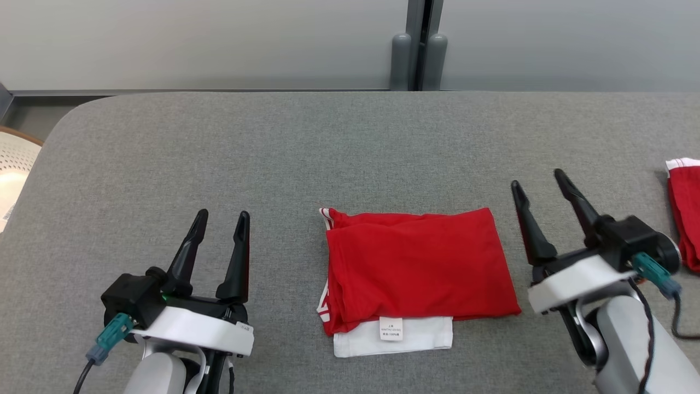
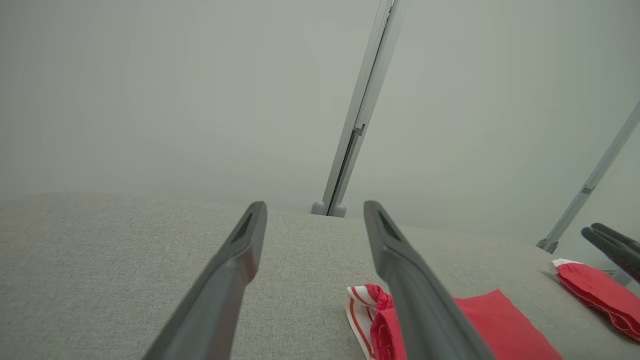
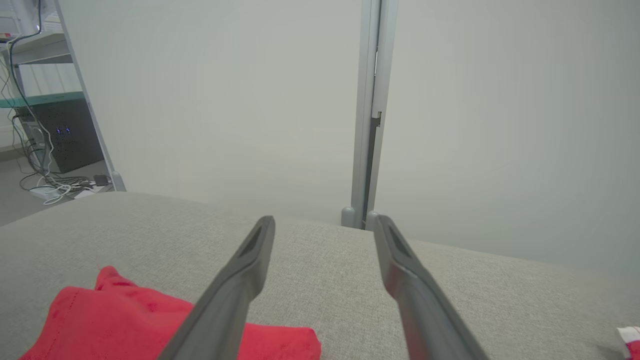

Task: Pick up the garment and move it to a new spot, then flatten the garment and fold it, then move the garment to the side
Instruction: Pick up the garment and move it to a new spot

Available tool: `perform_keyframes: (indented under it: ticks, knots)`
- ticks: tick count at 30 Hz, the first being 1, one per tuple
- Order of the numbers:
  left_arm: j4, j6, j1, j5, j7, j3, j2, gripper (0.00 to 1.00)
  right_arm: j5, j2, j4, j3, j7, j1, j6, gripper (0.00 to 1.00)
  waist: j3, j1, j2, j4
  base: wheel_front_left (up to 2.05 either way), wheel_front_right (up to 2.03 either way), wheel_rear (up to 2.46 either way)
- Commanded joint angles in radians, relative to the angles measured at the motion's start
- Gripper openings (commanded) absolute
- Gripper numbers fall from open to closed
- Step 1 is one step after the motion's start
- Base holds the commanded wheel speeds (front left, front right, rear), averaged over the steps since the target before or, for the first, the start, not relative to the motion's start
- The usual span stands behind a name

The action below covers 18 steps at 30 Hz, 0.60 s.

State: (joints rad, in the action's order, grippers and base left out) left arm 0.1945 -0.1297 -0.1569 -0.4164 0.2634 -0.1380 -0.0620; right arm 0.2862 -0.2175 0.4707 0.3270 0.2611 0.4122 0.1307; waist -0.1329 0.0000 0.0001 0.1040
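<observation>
A red garment (image 1: 418, 265) lies folded into a flat rectangle at the middle front of the grey padded table (image 1: 273, 153). A white layer with a small label sticks out at its near edge, and white striped trim shows on its left side. My left gripper (image 1: 223, 218) hovers open to the left of the garment, touching nothing. Just off the garment's right edge, my right gripper (image 1: 538, 179) is open and empty. The left wrist view catches the garment's (image 2: 492, 325) striped corner beside my right finger. Red cloth (image 3: 125, 325) lies at the lower left in the right wrist view.
Another red garment (image 1: 686, 210) with a white band lies at the table's right edge, also seen in the left wrist view as a red bundle (image 2: 597, 295). A pale perforated basket (image 1: 13, 169) stands off the table's left side. Grey wall panels rise behind the table.
</observation>
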Motion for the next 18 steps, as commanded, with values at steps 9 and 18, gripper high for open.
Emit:
perform_keyframes:
  ticks: [9, 18]
  knots:
    - [0.013, -0.002, 0.003, 0.070, 0.001, -0.017, -0.010, 1.00, -0.164, 0.082, -0.216, -0.215, 0.004, -0.204, 0.000, 1.00, -0.015, 0.0000, -0.0001, -0.019, 0.00, 0.00, 0.00]
    - [0.024, -0.002, 0.012, 0.131, 0.001, 0.017, 0.001, 1.00, -0.205, 0.134, -0.247, -0.249, 0.004, -0.258, 0.000, 1.00, -0.021, 0.0000, -0.0001, -0.028, 0.00, 0.00, 0.00]
